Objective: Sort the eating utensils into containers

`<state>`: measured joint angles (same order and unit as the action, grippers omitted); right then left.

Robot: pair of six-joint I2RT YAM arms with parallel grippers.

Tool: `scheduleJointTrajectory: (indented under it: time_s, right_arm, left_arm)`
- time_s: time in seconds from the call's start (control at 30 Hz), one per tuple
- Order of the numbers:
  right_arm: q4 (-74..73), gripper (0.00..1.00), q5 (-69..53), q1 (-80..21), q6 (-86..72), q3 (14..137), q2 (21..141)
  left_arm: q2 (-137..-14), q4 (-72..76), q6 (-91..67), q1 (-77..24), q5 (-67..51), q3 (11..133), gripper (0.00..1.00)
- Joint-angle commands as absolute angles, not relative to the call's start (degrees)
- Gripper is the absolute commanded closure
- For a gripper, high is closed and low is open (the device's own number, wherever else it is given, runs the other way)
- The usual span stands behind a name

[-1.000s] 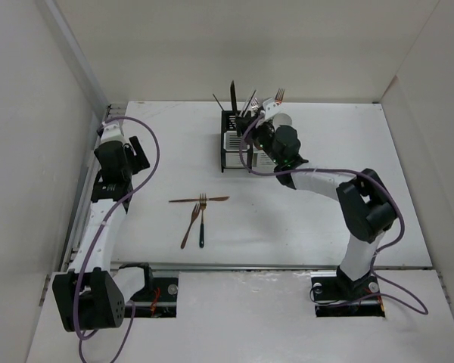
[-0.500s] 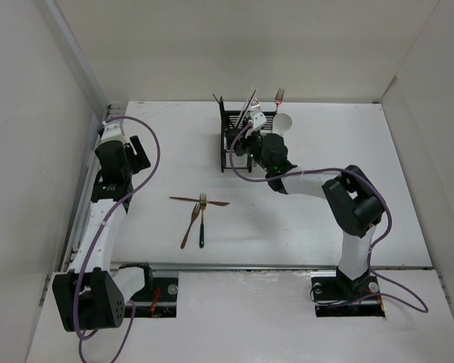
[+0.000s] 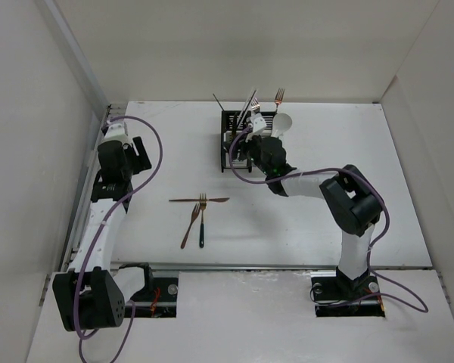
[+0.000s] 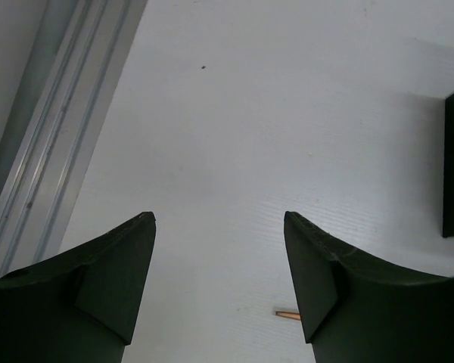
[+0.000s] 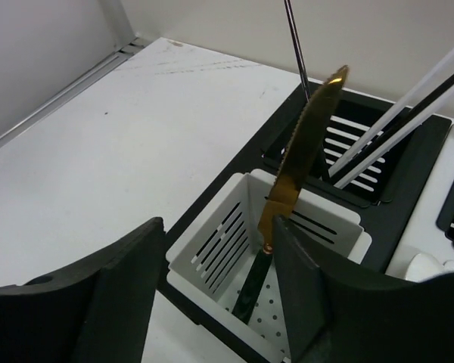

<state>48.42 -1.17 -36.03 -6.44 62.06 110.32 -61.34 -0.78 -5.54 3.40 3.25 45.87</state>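
The containers (image 3: 225, 155) stand at the back middle of the table, holding chopsticks (image 3: 250, 102), a fork (image 3: 278, 96) and a white spoon (image 3: 283, 121). My right gripper (image 3: 247, 146) hovers over them. In the right wrist view it (image 5: 216, 227) is open above the white compartment (image 5: 212, 249), where a gold-bladed, black-handled knife (image 5: 299, 159) stands leaning, close by the right finger (image 5: 310, 295). White and black chopsticks (image 5: 408, 106) lean in the black compartment (image 5: 363, 144) behind. Two forks (image 3: 197, 224) and a thin brown knife (image 3: 199, 200) lie mid-table. My left gripper (image 4: 218, 218) is open and holds nothing.
The left arm (image 3: 113, 162) hangs over the table's left side near a metal rail (image 4: 30, 166). White walls close in the table at the back and both sides. A copper tip (image 4: 286, 313) shows by the left gripper's right finger.
My right gripper moved left and down to the white compartment with the knife, then opened; the knife now stands in the compartment. The left arm has not moved.
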Motion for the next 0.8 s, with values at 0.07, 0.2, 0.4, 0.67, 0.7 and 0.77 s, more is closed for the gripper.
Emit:
scheduleJointTrajectory:
  time_s: [0.07,0.2,0.4,0.67,0.7,0.77]
  right_arm:
    - [51.06,0.33,-0.44,-36.83,-6.77,60.56,104.69]
    - [51.59,0.29,0.97,-37.44,-5.98,59.06,100.38]
    - [38.02,0.23,2.29,-41.83,2.27,61.52,92.48]
    - [22.06,0.23,-4.13,-44.64,4.04,57.14,82.99]
    - [22.06,0.23,-4.65,-44.65,4.04,55.82,81.75]
    - [21.45,0.23,-5.19,-45.18,4.04,52.92,78.51]
  left_arm:
    - [-60.64,-0.78,20.02,3.60,-17.18,45.09,0.31]
    - [-61.34,-11.14,41.48,1.06,-29.43,45.09,0.18]
    - [-64.78,-26.96,55.26,0.26,-33.30,48.69,0.24]
    - [-75.83,-39.89,64.42,-6.57,-34.29,52.81,0.18]
    - [-78.20,-41.21,64.42,-7.55,-33.23,54.04,0.21]
    - [-85.82,-44.99,63.03,-9.83,-32.61,59.13,0.28]
